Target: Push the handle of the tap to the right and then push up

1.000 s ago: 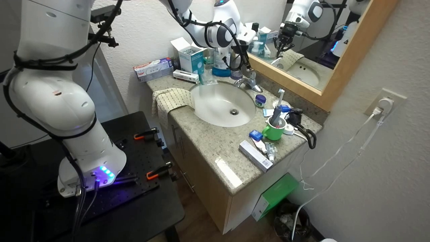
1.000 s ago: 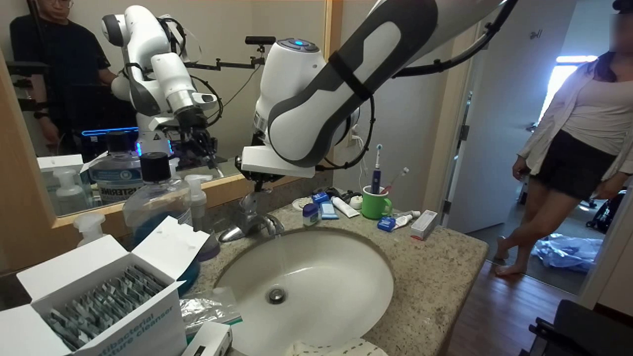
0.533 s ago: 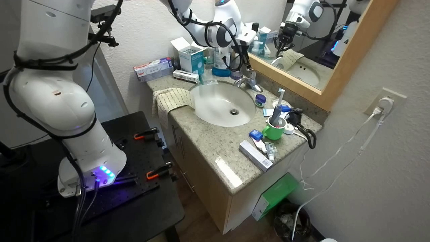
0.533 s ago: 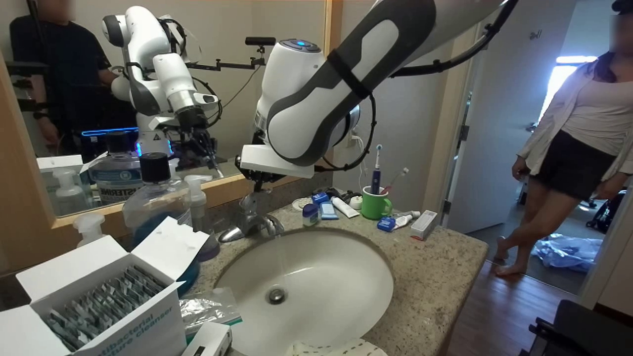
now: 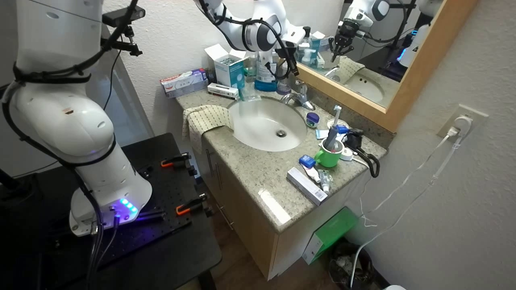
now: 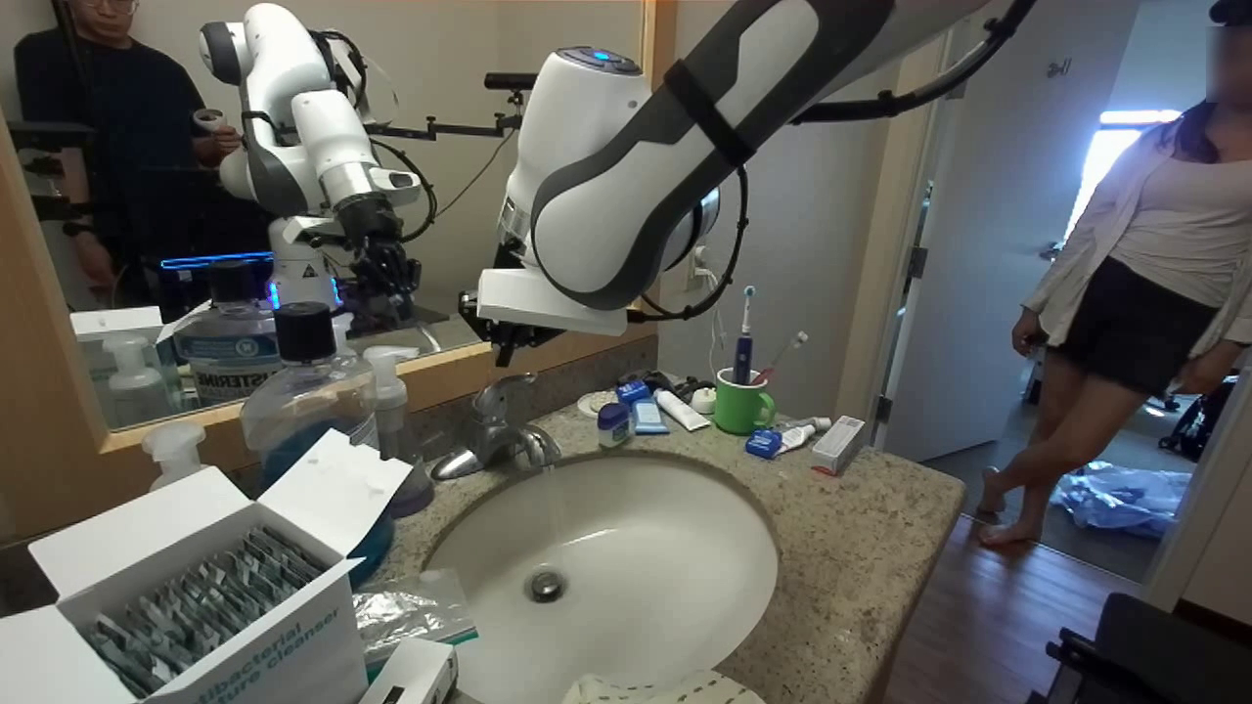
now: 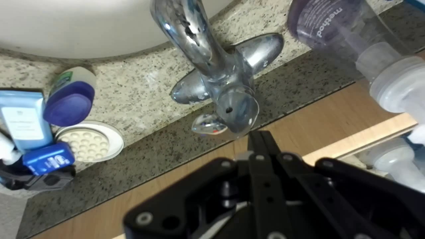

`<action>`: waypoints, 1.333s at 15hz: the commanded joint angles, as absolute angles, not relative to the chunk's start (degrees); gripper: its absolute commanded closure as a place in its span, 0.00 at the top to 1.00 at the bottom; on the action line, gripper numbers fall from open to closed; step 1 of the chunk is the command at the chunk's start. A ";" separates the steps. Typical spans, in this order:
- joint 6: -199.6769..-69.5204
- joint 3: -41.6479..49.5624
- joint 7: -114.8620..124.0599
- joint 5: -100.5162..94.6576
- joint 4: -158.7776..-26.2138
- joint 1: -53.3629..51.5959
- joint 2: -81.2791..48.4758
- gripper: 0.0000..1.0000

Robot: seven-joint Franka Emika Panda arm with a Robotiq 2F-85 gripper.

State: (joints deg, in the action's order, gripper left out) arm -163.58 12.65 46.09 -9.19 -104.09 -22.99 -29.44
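Chrome handle [image 7: 210, 124] of the tap [image 7: 222, 68] stood just below the pressed-together jaws; step 1 (rightward) seemed finished, step 2 called for pushing from beneath.

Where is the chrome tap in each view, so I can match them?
In an exterior view: chrome tap, above mid-height, right of centre.
In an exterior view: chrome tap, left of centre, below mid-height.
Wrist view: chrome tap, upper middle.
Shared landmark: blue-lidded jar, respectively below, right and left of it.
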 commanded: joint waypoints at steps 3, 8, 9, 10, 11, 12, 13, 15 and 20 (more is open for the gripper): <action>-161.95 9.70 43.34 -10.37 -111.02 -23.23 -22.75 0.01; -156.88 9.60 45.41 -11.35 -112.48 -23.32 -21.62 0.01; -155.77 9.44 45.57 -11.39 -112.40 -23.07 -21.64 0.01; -154.74 9.45 45.99 -11.61 -112.07 -22.93 -21.90 0.01; -154.39 9.23 46.05 -11.59 -111.72 -22.59 -22.24 0.01; -154.44 9.13 46.04 -11.69 -111.29 -22.31 -22.72 0.01; -154.37 9.19 46.28 -11.82 -111.00 -22.25 -23.00 0.01; -154.40 9.25 46.59 -11.71 -110.24 -21.93 -23.78 0.01; -155.85 9.46 47.73 -11.61 -109.14 -21.25 -25.22 0.00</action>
State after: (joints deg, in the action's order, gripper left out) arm -155.93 9.64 45.52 -10.46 -110.44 -21.75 -24.49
